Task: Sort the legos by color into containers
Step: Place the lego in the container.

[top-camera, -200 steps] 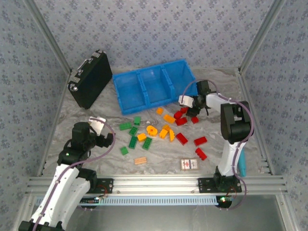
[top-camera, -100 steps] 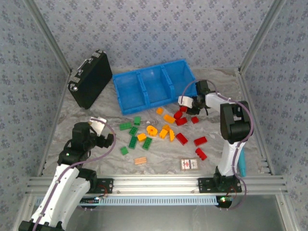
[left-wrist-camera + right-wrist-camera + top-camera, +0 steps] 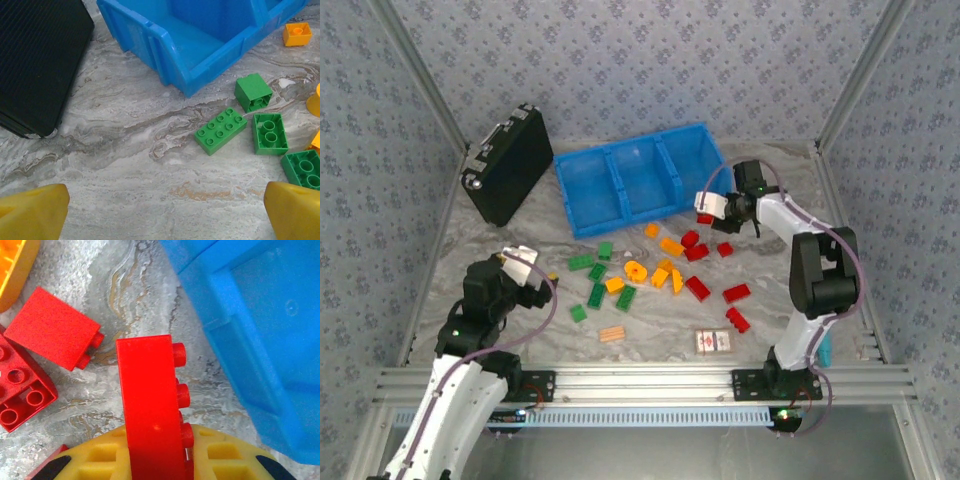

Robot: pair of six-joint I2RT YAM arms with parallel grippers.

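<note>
- Marbled grey worktop [image 3: 125, 165] inside patterned booth walls; blue three-bin containers [image 3: 642, 185] at back centre, black case [image 3: 508, 165] to their left.
- Gripping one red lego [image 3: 150, 405] with right gripper [image 3: 712, 210], pinched across its studded top and underside, studs turned toward the right-hand bin, just short of that bin's sloped front.
- Hovering with left gripper [image 3: 162, 215] spread wide and holding nothing, over bare worktop near the green legos [image 3: 221, 131].
- Remaining pieces loose on the worktop in front of the containers: green to the left, orange-yellow legos [image 3: 635, 270] in the middle, loose red legos [image 3: 698, 288] to the right.
- Judged handling: light, rigid, hard glossy plastic, so probably slippery; no crush risk, fine to drop into a bin.
- Best to pinch across smooth parallel side walls, not over studs; approach crowded ones from the freer side.
</note>
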